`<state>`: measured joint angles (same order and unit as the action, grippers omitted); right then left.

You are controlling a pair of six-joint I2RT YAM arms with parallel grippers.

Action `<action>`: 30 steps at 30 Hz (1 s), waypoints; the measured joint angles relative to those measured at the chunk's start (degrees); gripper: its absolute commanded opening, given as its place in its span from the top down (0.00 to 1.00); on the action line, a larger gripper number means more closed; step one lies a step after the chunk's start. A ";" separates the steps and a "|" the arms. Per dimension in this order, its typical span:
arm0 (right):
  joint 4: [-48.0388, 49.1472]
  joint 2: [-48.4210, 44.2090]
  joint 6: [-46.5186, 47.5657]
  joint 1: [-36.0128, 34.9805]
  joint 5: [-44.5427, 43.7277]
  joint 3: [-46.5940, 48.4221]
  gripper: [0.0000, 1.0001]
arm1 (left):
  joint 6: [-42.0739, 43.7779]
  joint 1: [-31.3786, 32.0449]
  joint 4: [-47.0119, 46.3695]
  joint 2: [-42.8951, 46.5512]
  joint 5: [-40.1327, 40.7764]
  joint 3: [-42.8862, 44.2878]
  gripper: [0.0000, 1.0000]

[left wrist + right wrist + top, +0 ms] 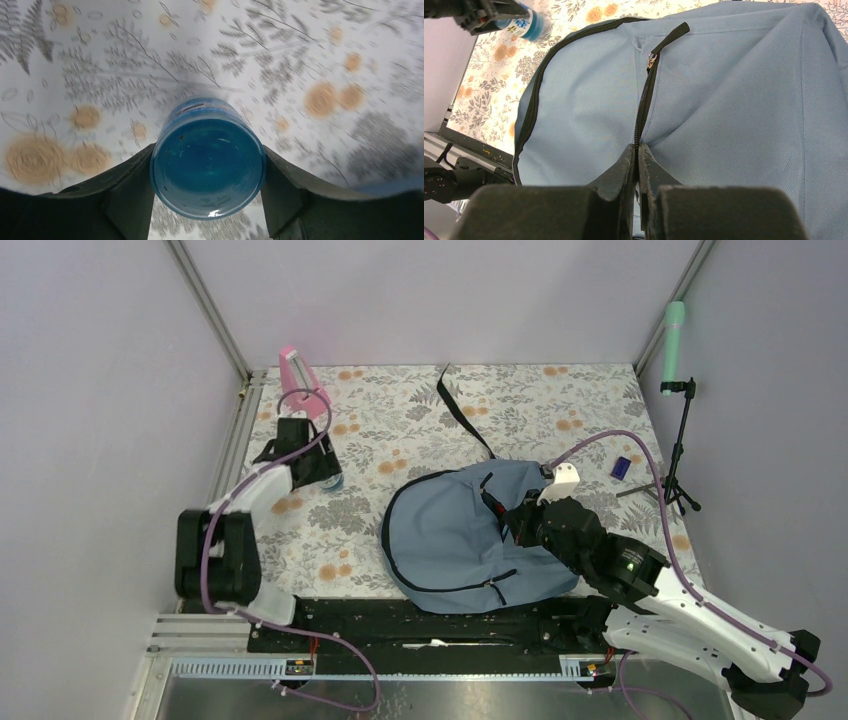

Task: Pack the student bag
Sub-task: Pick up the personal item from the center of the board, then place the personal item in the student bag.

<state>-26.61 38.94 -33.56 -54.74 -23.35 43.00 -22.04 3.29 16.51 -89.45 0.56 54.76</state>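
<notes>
Left hand point(208, 165) is closed against both sides of the blue bottle point(207, 170), base toward its camera; judged ready to carry. Right hand point(638, 156) is pressed together, pinching the bag point(450, 535) at its zipper point(644, 100), probably to steady or lift the seam. Bag lies mid-tabletop point(400, 410), its near edge at the base rail point(350, 615). Bare tabletop separates bottle and bag. The side wall stands close on the left.

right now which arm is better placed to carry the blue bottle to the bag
Left. The left gripper clasps the blue bottle on both sides, while the right gripper is pinched shut on the student bag at its zipper line.
</notes>
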 measured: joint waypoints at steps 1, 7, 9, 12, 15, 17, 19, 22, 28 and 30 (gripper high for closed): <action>0.00 0.00 0.00 0.00 -0.02 0.00 0.92 | -0.48 0.00 -0.17 2.60 -0.90 -1.70 0.72; 0.15 0.76 0.02 0.00 0.00 0.00 0.92 | -2.95 0.52 -1.77 21.68 -9.05 -10.10 0.74; 0.28 1.29 0.04 0.00 0.00 0.00 0.92 | -3.37 1.31 -2.08 27.02 -11.65 -11.72 0.74; 0.33 2.29 0.11 0.00 0.02 0.31 0.92 | -4.00 5.66 -1.97 34.07 -14.45 -13.33 0.74; 0.28 3.58 0.37 0.00 0.02 1.31 0.92 | -5.51 13.22 -2.03 38.80 -17.22 -13.64 0.73; 0.22 4.57 0.76 0.00 0.00 2.05 0.92 | -6.03 18.18 -2.25 39.87 -19.04 -13.46 0.73; 0.15 5.42 1.05 0.00 -0.07 2.60 0.92 | -5.95 22.73 -1.38 38.95 -20.83 -12.04 0.73; 0.37 6.08 1.44 0.00 -0.09 2.97 0.91 | -4.76 28.33 0.48 34.93 -23.71 -7.52 0.73; 1.62 6.10 2.67 0.00 -1.05 2.97 0.91 | -3.96 34.16 -5.20 28.68 -26.64 -3.85 0.73; 1.81 6.10 3.26 0.00 -1.25 2.97 0.91 | -5.18 34.75 -9.51 27.41 -26.82 -4.61 0.73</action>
<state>-24.80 45.04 -30.30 -54.74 -24.60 45.98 -27.22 38.04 7.01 -62.04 -26.26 50.15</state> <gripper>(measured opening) 0.088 0.639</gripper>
